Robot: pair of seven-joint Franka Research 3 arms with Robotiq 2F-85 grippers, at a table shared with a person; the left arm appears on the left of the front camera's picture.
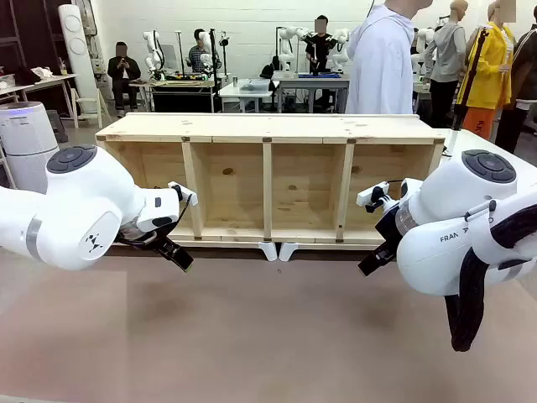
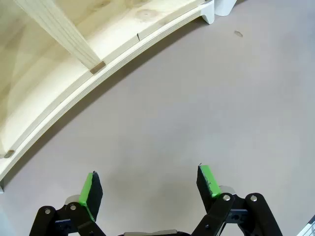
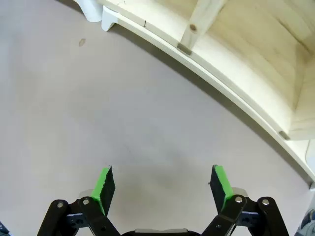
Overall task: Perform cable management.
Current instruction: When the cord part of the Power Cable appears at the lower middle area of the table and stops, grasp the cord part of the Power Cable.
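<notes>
Readiness looks good: left gripper [image 2: 147, 181] and right gripper [image 3: 162, 178] both gape wide above the worktop [image 2: 206, 103], wooden shelf [image 2: 44, 69] just ahead. Find the cable first, then approach low.

Pale pine shelf [image 1: 268, 128], mauve-grey table [image 1: 277, 336], black left tool [image 2: 149, 184] and right tool [image 3: 162, 183], green pads [image 2: 86, 191]

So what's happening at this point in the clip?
Nothing is being handled at this moment. The left pincer and the right pincer both hang open and empty over the grey table, each just in front of the wooden shelf unit. A person in a white top stands behind it.
</notes>
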